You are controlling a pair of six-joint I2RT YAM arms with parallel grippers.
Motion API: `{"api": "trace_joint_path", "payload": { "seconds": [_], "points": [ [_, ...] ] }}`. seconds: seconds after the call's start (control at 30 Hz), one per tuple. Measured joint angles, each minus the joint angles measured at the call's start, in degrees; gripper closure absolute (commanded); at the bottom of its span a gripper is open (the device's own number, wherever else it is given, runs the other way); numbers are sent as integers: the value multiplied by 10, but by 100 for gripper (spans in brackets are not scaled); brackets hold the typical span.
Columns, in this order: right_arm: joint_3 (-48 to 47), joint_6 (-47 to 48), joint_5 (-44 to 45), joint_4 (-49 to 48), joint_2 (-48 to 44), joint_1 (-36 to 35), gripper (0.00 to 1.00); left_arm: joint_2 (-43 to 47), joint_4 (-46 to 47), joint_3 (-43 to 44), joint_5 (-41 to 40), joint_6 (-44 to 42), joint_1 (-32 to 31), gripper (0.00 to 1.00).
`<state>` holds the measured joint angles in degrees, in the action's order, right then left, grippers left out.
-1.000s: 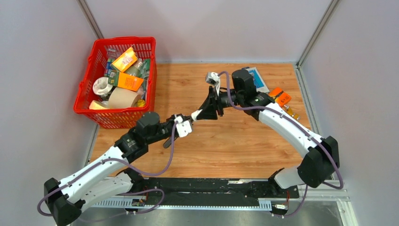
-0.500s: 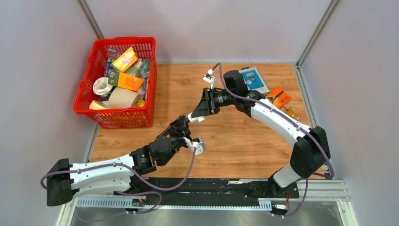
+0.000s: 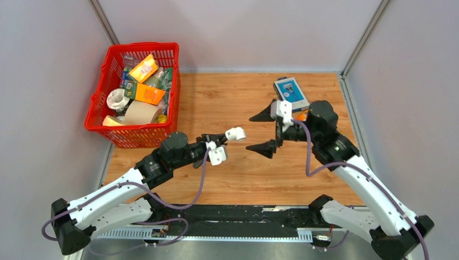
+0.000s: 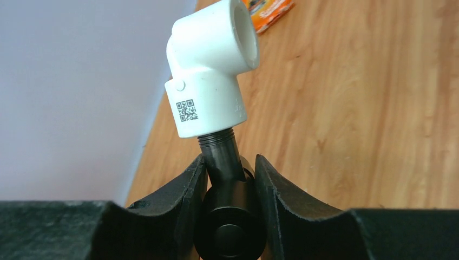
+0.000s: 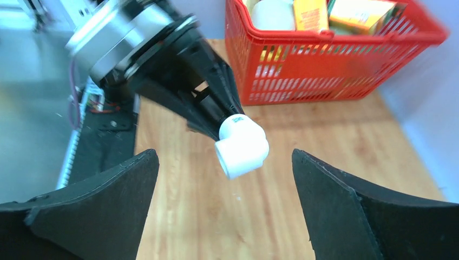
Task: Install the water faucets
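The white plastic elbow fitting [image 3: 235, 134] sits screwed onto the threaded end of the dark metal water faucet [image 4: 223, 157], mid-table and above the wood. My left gripper [image 3: 215, 143] is shut on the faucet's black body, the elbow [image 4: 211, 70] sticking out past the fingers. My right gripper [image 3: 264, 131] stands wide open just right of the elbow, facing it, not touching. In the right wrist view the elbow [image 5: 242, 145] hangs between and beyond that gripper's [image 5: 224, 162] spread fingers. The rest of the faucet is hidden in the left gripper [image 4: 230, 184].
A red basket [image 3: 141, 45] with several boxes and tape rolls stands at the back left, also in the right wrist view [image 5: 325, 81]. A blue-and-white box [image 3: 290, 92] and an orange packet [image 3: 301, 115] lie at the back right, behind the right arm.
My right gripper let go of the white elbow, opened wide and drew back to the right. The left arm still holds the faucet with the elbow on it.
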<state>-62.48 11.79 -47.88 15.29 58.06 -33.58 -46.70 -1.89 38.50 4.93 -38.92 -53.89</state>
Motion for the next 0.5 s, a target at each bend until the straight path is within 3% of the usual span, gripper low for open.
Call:
{"api": "trace_joint_path", "payload": {
  "seconds": [0.13,0.27,0.5],
  "points": [
    [56,120,-3,0,-82,0,0,-42,-57,59,162,66,81,100],
    [67,208,-19,16,-93,0,0,-93,-82,111,331,130,152,100],
    [73,303,-31,37,-47,-9,6,-137,-111,144,493,178,172,100]
  ]
}}
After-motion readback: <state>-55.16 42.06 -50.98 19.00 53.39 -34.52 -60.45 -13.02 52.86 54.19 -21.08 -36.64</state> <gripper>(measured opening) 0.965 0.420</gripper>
